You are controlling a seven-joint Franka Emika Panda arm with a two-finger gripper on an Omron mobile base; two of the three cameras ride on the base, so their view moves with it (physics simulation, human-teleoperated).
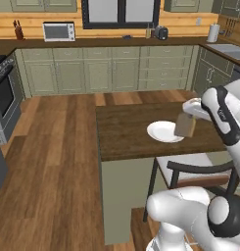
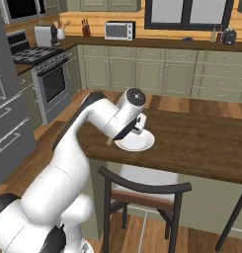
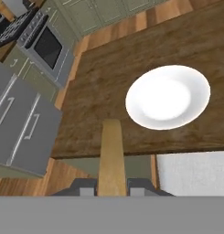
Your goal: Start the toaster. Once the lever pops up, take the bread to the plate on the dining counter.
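My gripper (image 3: 112, 186) is shut on a tan slice of bread (image 3: 112, 155), which stands on edge between the fingers. In the left base view the bread (image 1: 185, 125) hangs from the gripper (image 1: 187, 116) just above the right rim of the white plate (image 1: 163, 131). The plate (image 3: 168, 97) lies bare on the dark wooden dining counter (image 1: 126, 132); from the hand, the bread sits over the counter's near edge, short of the plate. The toaster (image 1: 161, 33) stands far off on the back worktop under the window. Its lever is too small to make out.
A dark-framed chair with a white seat (image 1: 190, 169) is tucked against the dining counter just in front of my base. A microwave (image 1: 59, 31) sits on the back worktop. The stove (image 2: 51, 74) and a grey fridge (image 2: 9, 123) stand to the left.
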